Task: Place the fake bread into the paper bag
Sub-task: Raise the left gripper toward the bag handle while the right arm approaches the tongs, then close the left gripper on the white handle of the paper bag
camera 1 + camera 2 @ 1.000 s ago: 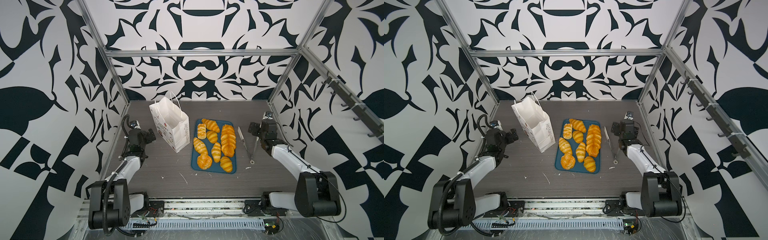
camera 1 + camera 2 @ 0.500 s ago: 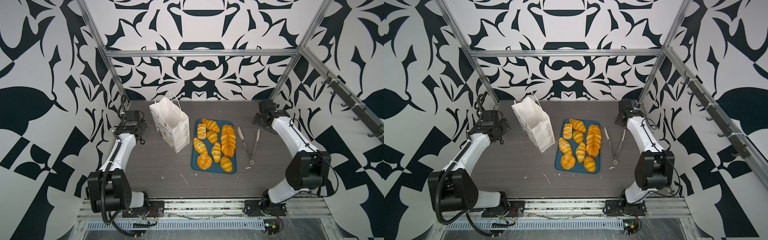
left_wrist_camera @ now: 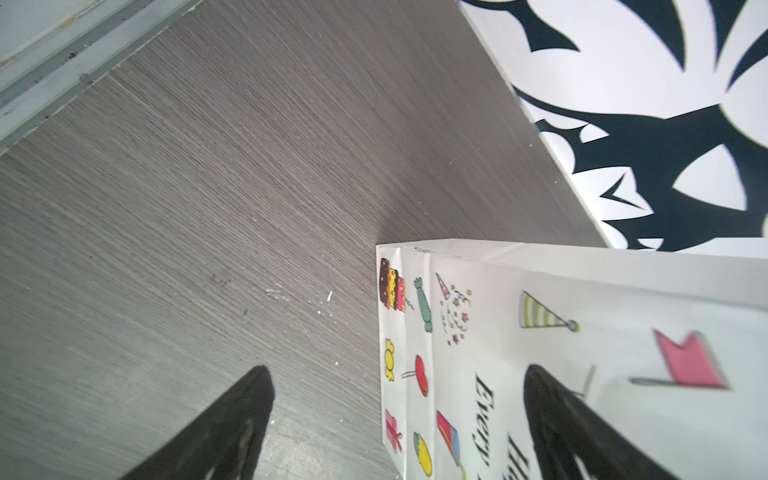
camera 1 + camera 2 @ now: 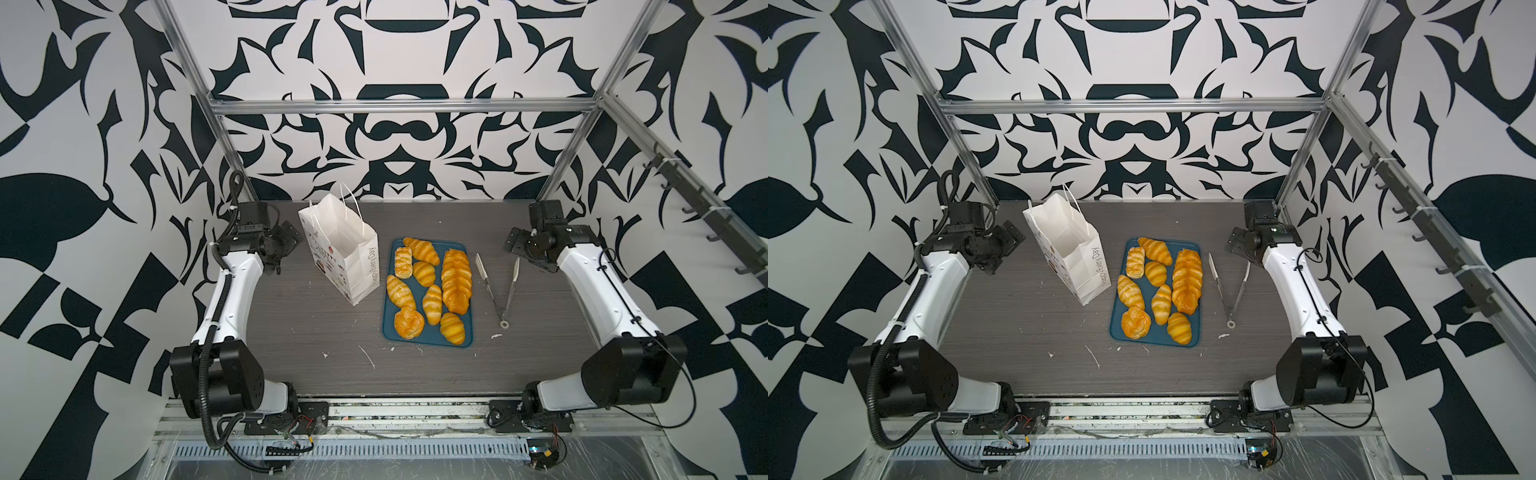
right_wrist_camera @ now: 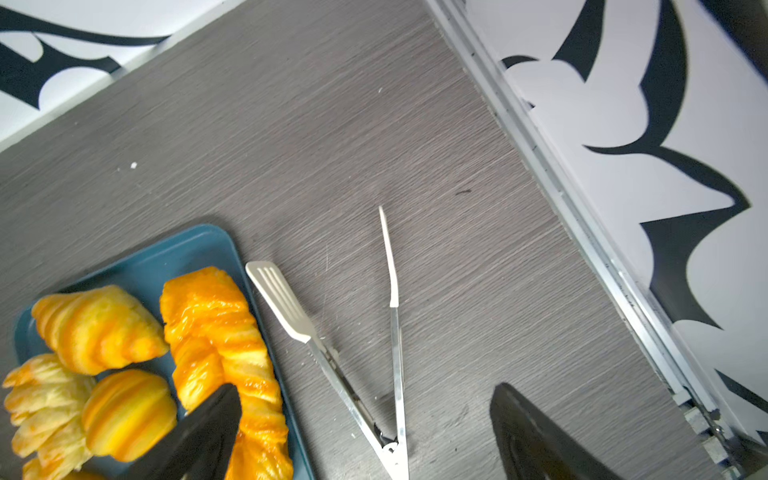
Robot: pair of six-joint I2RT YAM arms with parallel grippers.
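Black-and-white patterned walls (image 4: 395,137) close in a grey wood-grain bench (image 4: 316,324) on three sides.

The paper bag (image 4: 340,249) stands upright near the bench's rear edge, left of centre. Its open mouth shows white inner walls, but its bottom cannot be seen. In the left wrist view the bag is cut off by the frame, and one dark finger (image 3: 557,415) overlaps its printed face. Whether that finger touches the paper cannot be told. In the right wrist view most of the teal tray (image 5: 137,266) runs out of frame, and a finger covers part of the braided loaf (image 5: 216,332).

All the fake bread (image 4: 422,250) lies on the tray at mid-bench, just right of the bag. There are eight pieces: five croissants, the loaf along the tray's right side, a lattice pastry (image 4: 403,262) near its rear-left corner and a round bun (image 4: 409,322) at its front-left corner. Metal tongs (image 5: 278,297) lie spread open on the bench between the tray and the right edge.

Grey lettering on the bag's side reads "Happy Every Day" in both top views. The left wrist view shows "Every" and a cut-off "Ha" among prints of a cake, candies, a party hat and a pink flag.

The left gripper (image 3: 399,370) is by the rear-left corner, just beside the bag, with its jaws wide and empty. The right gripper (image 5: 368,387) is by the rear-right corner, above the tongs' tips, also wide and empty.
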